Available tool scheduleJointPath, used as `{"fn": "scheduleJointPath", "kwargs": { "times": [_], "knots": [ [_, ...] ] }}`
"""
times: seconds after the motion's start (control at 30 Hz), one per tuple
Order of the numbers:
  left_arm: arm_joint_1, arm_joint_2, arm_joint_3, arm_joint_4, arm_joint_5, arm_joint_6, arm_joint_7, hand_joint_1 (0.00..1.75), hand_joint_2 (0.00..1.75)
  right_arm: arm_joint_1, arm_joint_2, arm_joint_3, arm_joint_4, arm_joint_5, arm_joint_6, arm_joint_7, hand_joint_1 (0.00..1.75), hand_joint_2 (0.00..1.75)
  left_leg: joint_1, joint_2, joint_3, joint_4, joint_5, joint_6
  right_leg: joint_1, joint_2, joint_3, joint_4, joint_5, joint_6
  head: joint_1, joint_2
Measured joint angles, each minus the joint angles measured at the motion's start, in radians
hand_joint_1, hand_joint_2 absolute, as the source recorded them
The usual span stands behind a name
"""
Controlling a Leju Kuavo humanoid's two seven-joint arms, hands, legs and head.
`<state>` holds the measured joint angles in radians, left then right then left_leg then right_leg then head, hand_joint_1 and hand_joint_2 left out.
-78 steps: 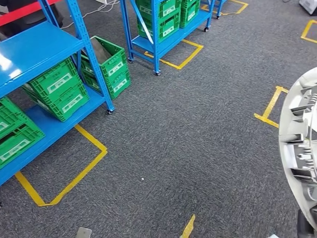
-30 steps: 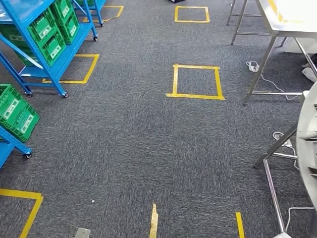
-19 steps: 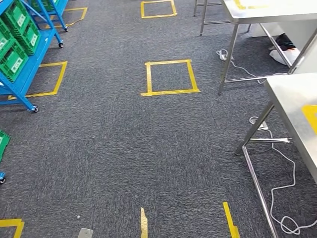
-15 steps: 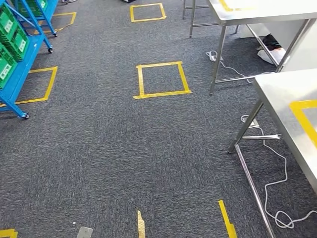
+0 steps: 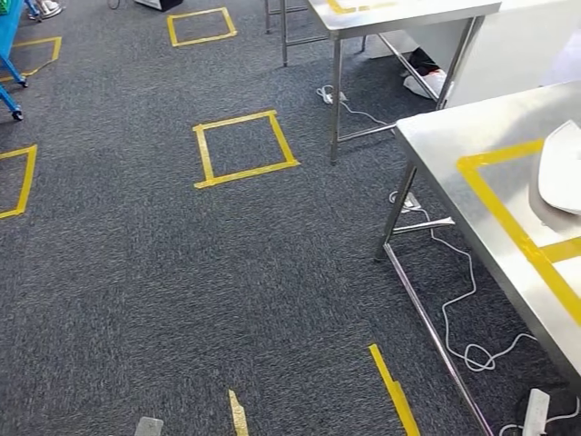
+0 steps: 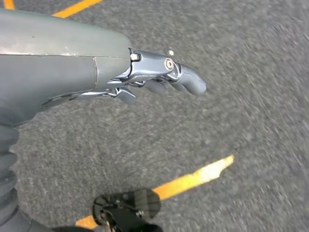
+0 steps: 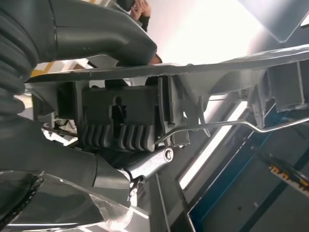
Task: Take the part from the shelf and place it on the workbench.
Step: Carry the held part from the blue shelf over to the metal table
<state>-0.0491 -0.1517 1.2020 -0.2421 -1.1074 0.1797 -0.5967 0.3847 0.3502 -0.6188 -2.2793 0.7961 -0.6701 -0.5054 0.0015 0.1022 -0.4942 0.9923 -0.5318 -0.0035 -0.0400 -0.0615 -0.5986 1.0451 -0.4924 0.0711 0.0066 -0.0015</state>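
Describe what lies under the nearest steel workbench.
Under the workbench, dark carpet shows, with a looping white cable and a white power strip by the legs. The tabletop covers the floor farther right.

Dark grey carpet (image 5: 205, 272) is marked with yellow tape: a closed square (image 5: 244, 148) near the middle, a smaller square (image 5: 201, 24) farther off, and short strips (image 5: 394, 391) at the near edge. A white cable (image 5: 466, 309) is laid on the floor, ending at a power strip (image 5: 535, 411). A second steel table (image 5: 384, 18) is seen farther off.
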Motion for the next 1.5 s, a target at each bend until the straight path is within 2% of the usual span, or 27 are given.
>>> {"fn": "scheduleJointPath", "kwargs": {
  "times": [0.1,0.17,0.23,0.3,0.33,0.37,0.4,0.47,0.53,0.6,0.63,0.67,0.73,0.8,0.83,0.87,0.97,1.03,1.1,1.13,1.2,1.27,1.33,1.37,1.4,1.43,1.5],
  "knots": [
    [-0.003,-0.003,0.003,-0.001,-0.002,0.000,0.000,0.00,1.75,0.001,0.000,-0.007,0.001,0.009,0.000,-0.001,1.75,1.75,0.004,0.015,0.008,0.009,-0.010,-0.011,0.007,0.024,0.001,0.001,-0.008,-0.039,-0.011,0.000],
    [-0.005,-0.005,0.003,-0.001,-0.002,0.000,0.000,0.00,1.75,0.001,0.000,-0.009,0.000,0.015,0.000,0.000,1.75,1.75,0.011,-0.017,-0.002,0.046,-0.042,-0.015,0.010,0.043,0.001,0.002,-0.007,-0.052,-0.014,0.000],
    [-0.005,-0.006,0.003,-0.001,-0.002,0.000,0.000,0.00,1.75,-0.002,0.000,-0.009,-0.001,0.021,0.000,0.001,1.75,1.75,0.011,-0.069,-0.054,0.162,-0.104,-0.010,0.015,0.062,0.002,0.001,-0.007,-0.062,-0.018,0.000],
    [-0.001,-0.007,0.004,-0.001,-0.004,0.000,0.000,0.00,1.75,-0.003,0.000,-0.009,0.000,0.030,0.000,0.001,1.75,1.75,0.005,-0.089,-0.121,0.289,-0.143,0.001,0.024,0.089,0.002,0.001,-0.006,-0.069,-0.019,0.000],
    [0.001,-0.007,0.004,-0.001,-0.004,0.000,0.000,0.00,1.75,-0.003,0.000,-0.009,0.000,0.035,0.000,0.001,1.75,1.75,-0.001,-0.093,-0.138,0.311,-0.135,0.010,0.028,0.104,0.002,0.001,-0.006,-0.072,-0.019,0.000],
    [0.003,-0.007,0.004,-0.001,-0.004,0.000,0.000,0.00,1.75,-0.003,0.000,-0.009,0.000,0.039,0.000,0.002,1.75,1.75,-0.008,-0.098,-0.139,0.294,-0.108,0.019,0.030,0.119,0.003,0.001,-0.006,-0.074,-0.019,0.000],
    [0.003,-0.006,0.004,-0.001,-0.005,0.000,0.000,0.00,1.75,-0.002,0.000,-0.009,0.000,0.044,0.000,0.002,1.75,1.75,-0.017,-0.107,-0.123,0.240,-0.066,0.030,0.032,0.133,0.003,0.001,-0.005,-0.075,-0.019,0.000],
    [0.003,-0.002,0.005,-0.001,-0.005,0.001,0.000,0.00,1.75,0.000,0.001,-0.007,0.000,0.055,0.000,0.004,1.75,1.75,-0.031,-0.161,-0.078,0.110,0.005,0.055,0.030,0.159,0.002,0.001,-0.002,-0.077,-0.018,0.000],
    [0.004,0.004,0.009,-0.001,-0.006,0.002,0.000,0.00,1.75,0.003,0.001,-0.004,0.003,0.067,0.000,0.005,1.75,1.75,-0.038,-0.199,-0.054,0.044,0.024,0.071,0.023,0.183,-0.005,-0.001,0.003,-0.072,-0.022,0.000],
    [0.002,0.005,0.012,-0.001,-0.006,0.003,-0.001,0.00,1.75,0.015,0.002,0.000,0.006,0.083,0.000,0.010,1.75,1.75,-0.036,-0.184,-0.045,0.019,0.029,0.074,0.019,0.204,-0.013,-0.007,0.010,-0.061,-0.026,0.000],
    [0.000,0.004,0.013,-0.001,-0.006,0.003,-0.001,0.00,1.75,0.024,0.002,0.004,0.007,0.093,0.000,0.014,1.75,1.75,-0.033,-0.170,-0.037,0.001,0.036,0.072,0.022,0.195,-0.018,-0.008,0.009,-0.057,-0.026,0.000],
    [-0.001,0.003,0.013,-0.001,-0.006,0.003,-0.002,0.00,1.75,0.030,0.002,0.009,0.008,0.105,0.000,0.018,1.75,1.75,-0.029,-0.156,-0.029,-0.018,0.045,0.069,0.025,0.172,-0.027,0.005,-0.002,-0.054,-0.024,0.000],
    [0.000,-0.001,0.015,-0.001,-0.007,0.002,-0.003,0.00,1.75,0.036,0.003,0.024,0.012,0.127,0.000,0.020,1.75,1.75,-0.025,-0.124,-0.019,-0.042,0.055,0.062,0.030,0.107,-0.066,0.084,-0.055,-0.049,-0.021,0.000],
    [0.004,-0.005,0.018,-0.001,-0.009,0.001,-0.003,0.00,1.75,0.044,0.003,0.041,0.018,0.148,0.000,0.019,1.75,1.75,-0.022,-0.090,-0.019,-0.042,0.052,0.057,0.025,0.077,-0.114,0.192,-0.106,-0.038,-0.019,0.000],
    [0.005,-0.006,0.019,-0.001,-0.009,0.001,-0.003,0.00,1.75,0.052,0.003,0.049,0.021,0.157,0.000,0.019,1.75,1.75,-0.019,-0.074,-0.019,-0.040,0.049,0.053,0.020,0.070,-0.123,0.217,-0.109,-0.031,-0.019,0.000],
    [0.005,-0.008,0.020,-0.001,-0.009,0.001,-0.003,0.00,1.75,0.061,0.003,0.056,0.024,0.162,0.000,0.020,1.75,1.75,-0.014,-0.059,-0.018,-0.037,0.045,0.048,0.015,0.064,-0.113,0.205,-0.094,-0.023,-0.020,0.000],
    [0.003,-0.006,0.020,-0.001,-0.002,0.003,-0.005,0.00,1.75,0.095,0.003,0.073,0.030,0.155,0.000,0.019,1.75,1.75,-0.001,-0.027,-0.018,-0.012,0.024,0.022,0.003,0.018,-0.010,0.036,-0.022,0.005,-0.017,0.000],
    [0.003,-0.004,0.020,-0.001,0.001,0.004,-0.005,0.00,1.75,0.105,0.003,0.082,0.034,0.153,0.000,0.014,1.75,1.75,-0.002,-0.012,-0.017,0.006,0.010,0.007,0.005,0.005,0.022,-0.013,-0.017,-0.007,-0.017,0.000],
    [0.000,-0.005,0.020,-0.001,0.001,0.004,-0.005,0.00,1.75,0.108,0.003,0.087,0.041,0.161,0.000,0.010,1.75,1.75,-0.003,0.003,-0.013,0.012,0.004,0.000,0.008,0.025,0.020,-0.007,-0.020,-0.034,-0.020,0.000],
    [-0.002,-0.006,0.020,-0.001,0.001,0.004,-0.005,0.00,1.75,0.110,0.003,0.090,0.043,0.169,0.000,0.011,1.75,1.75,0.000,0.001,-0.011,0.016,-0.001,-0.003,0.009,0.034,0.019,-0.006,-0.019,-0.041,-0.021,0.000],
    [-0.005,-0.006,0.020,-0.001,0.002,0.003,-0.005,0.00,1.75,0.116,0.004,0.101,0.047,0.199,0.000,0.022,1.75,1.75,0.006,-0.032,-0.028,0.063,-0.039,-0.008,0.008,0.052,0.018,-0.007,-0.017,-0.052,-0.024,0.000],
    [-0.003,-0.006,0.020,-0.001,0.005,0.003,-0.005,0.00,1.75,0.126,0.004,0.121,0.056,0.237,0.000,0.034,1.75,1.75,0.007,-0.076,-0.084,0.189,-0.104,-0.007,0.012,0.072,0.018,-0.008,-0.016,-0.059,-0.026,0.000],
    [0.002,-0.006,0.020,-0.001,0.008,0.001,-0.006,0.00,1.75,0.139,0.005,0.143,0.073,0.273,0.000,0.039,1.75,1.75,0.004,-0.091,-0.142,0.301,-0.135,0.001,0.018,0.097,0.018,-0.008,-0.016,-0.063,-0.026,0.000],
    [0.003,-0.006,0.020,-0.001,0.008,0.000,-0.006,0.00,1.75,0.147,0.005,0.154,0.084,0.294,0.001,0.039,1.75,1.75,0.000,-0.094,-0.152,0.309,-0.120,0.009,0.021,0.111,0.019,-0.007,-0.016,-0.064,-0.025,0.000],
    [0.004,-0.006,0.020,-0.001,0.008,-0.001,-0.007,0.00,1.75,0.154,0.005,0.164,0.097,0.317,0.003,0.039,1.75,1.75,-0.005,-0.100,-0.144,0.275,-0.086,0.020,0.023,0.125,0.019,-0.008,-0.016,-0.065,-0.025,0.000],
    [0.004,-0.005,0.020,-0.001,0.008,-0.003,-0.008,0.00,1.75,0.161,0.005,0.174,0.112,0.348,0.012,0.039,1.75,1.75,-0.013,-0.114,-0.123,0.210,-0.041,0.032,0.025,0.140,0.020,-0.008,-0.015,-0.066,-0.025,0.000],
    [0.005,-0.001,0.021,-0.001,0.006,-0.007,-0.010,0.00,1.75,0.171,0.004,0.190,0.142,0.421,0.054,0.049,1.75,1.75,-0.022,-0.160,-0.077,0.089,0.020,0.054,0.024,0.165,0.019,-0.009,-0.013,-0.066,-0.024,0.000]
  ]
}}
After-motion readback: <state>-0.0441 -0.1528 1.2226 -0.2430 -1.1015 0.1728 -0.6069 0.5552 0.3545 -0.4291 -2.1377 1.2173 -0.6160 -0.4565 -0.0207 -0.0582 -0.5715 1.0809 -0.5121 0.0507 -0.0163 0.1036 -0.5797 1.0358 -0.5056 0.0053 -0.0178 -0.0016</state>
